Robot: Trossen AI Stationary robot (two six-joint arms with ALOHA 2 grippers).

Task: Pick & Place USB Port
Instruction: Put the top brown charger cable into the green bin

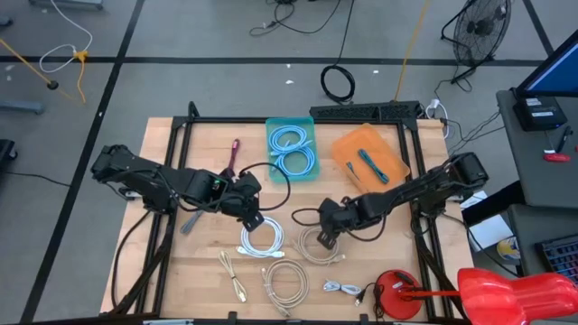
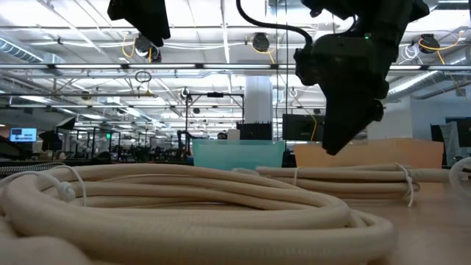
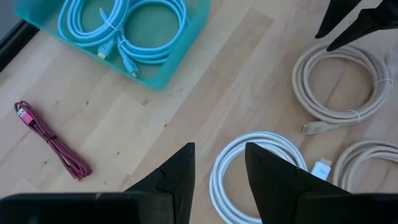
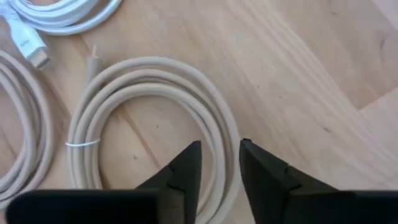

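The right end effector is held slightly apart over a beige coiled cable; the left end effector is parted, empty

High view straight down over whole worktop; low view level, close behind beige cable coil; wrist views close, share coil.
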